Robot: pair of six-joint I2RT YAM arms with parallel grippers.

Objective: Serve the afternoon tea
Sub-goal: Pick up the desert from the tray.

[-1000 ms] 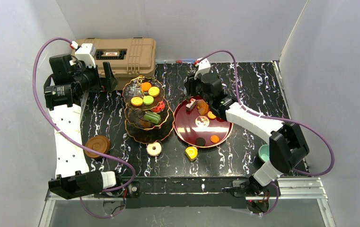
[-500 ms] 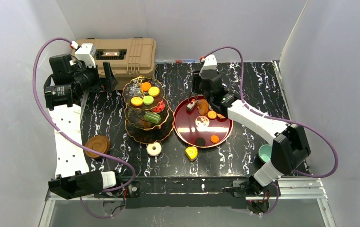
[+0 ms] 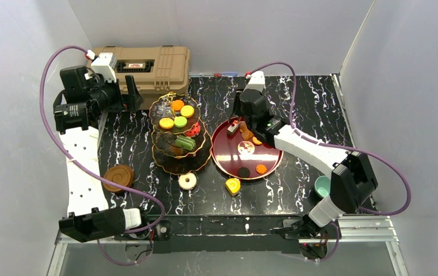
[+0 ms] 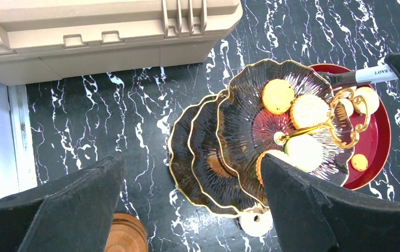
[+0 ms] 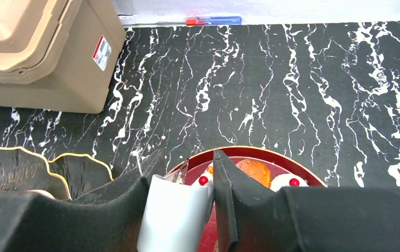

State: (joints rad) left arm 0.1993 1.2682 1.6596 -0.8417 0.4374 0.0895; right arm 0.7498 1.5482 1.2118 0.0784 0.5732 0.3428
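Note:
The dark three-tier stand with gold rims holds several macarons, a green cake and a red sweet. It also shows in the left wrist view. My right gripper is shut on the white handle of a serving tool. It is well above the far left of the red tray, which holds more sweets. My left gripper is open and empty, high beside the stand. A white donut and a yellow cake lie on the table. Brown saucers are stacked at the left, and a teal cup stands at the right.
The big tan case stands at the back left, close behind the stand. A red and blue tool lies by the back wall. White walls close in both sides. In the right wrist view an orange sweet and a white cherry-topped one sit behind my fingers.
The right wrist has shifted a little over the tray's far left edge, with the serving tool between its fingers. The left arm has not moved.

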